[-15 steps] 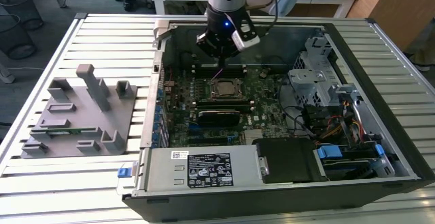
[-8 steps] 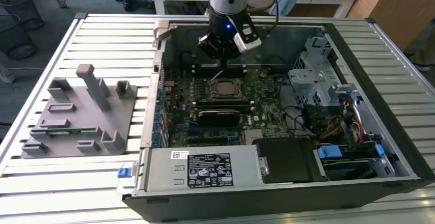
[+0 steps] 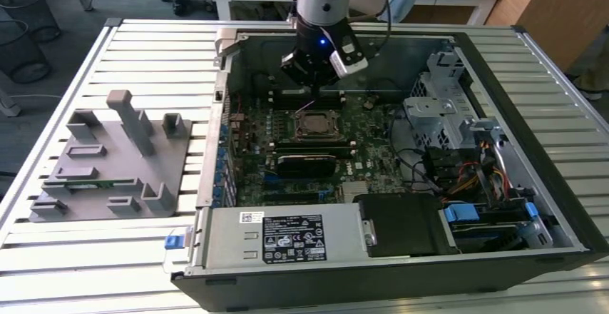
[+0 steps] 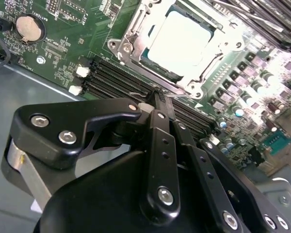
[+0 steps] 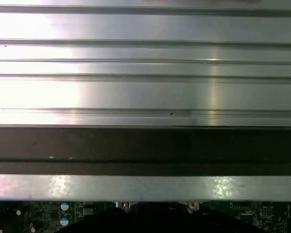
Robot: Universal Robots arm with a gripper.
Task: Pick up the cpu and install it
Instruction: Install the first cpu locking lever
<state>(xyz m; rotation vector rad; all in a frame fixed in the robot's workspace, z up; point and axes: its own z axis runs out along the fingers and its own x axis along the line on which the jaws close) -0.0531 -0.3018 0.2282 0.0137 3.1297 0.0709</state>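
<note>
In the exterior view we see the gripper (image 3: pixel 311 94) hanging inside the open computer case (image 3: pixel 533 150), just above the cpu (image 3: pixel 313 123), which sits in the motherboard socket (image 3: pixel 313 133). In the second wrist view the cpu (image 4: pixel 180 40) lies seated within the socket frame (image 4: pixel 131 36), and the jaws appear pressed together, holding nothing. In the first wrist view we see the slatted table (image 5: pixel 145 73).

In the first wrist view, ribbed silver metal slats (image 5: pixel 145 68) of the worktop ran across the frame. Beside them lay a dark band (image 5: pixel 145 148), then a bright metal strip (image 5: pixel 145 187). A sliver of green circuit board (image 5: pixel 48 216) with small capacitors (image 5: pixel 64 207) followed.
</note>
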